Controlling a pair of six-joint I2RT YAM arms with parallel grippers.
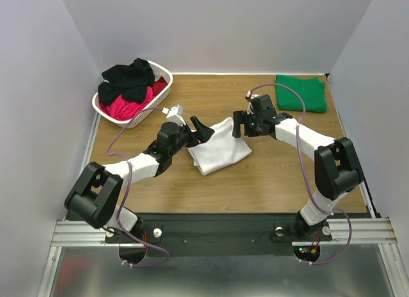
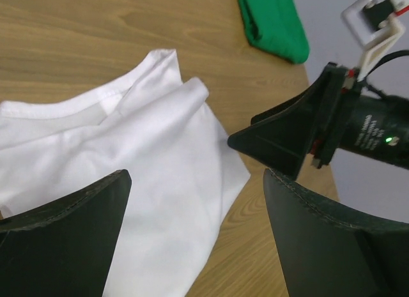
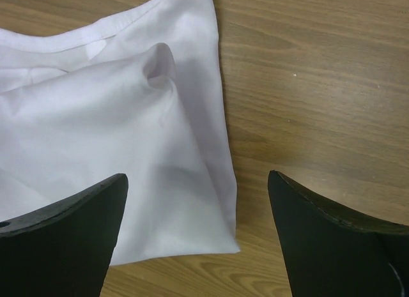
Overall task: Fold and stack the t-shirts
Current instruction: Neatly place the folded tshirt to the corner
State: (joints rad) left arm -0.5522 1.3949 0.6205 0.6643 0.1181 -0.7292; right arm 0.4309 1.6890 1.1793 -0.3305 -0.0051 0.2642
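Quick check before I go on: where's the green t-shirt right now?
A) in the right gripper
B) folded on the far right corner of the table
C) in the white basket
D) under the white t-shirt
B: the green t-shirt lies folded on the far right corner of the table, apart from the white t-shirt and the basket.

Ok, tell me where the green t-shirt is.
Top view: the green t-shirt lies folded at the far right corner of the table, apart from the white t-shirt mid-table.
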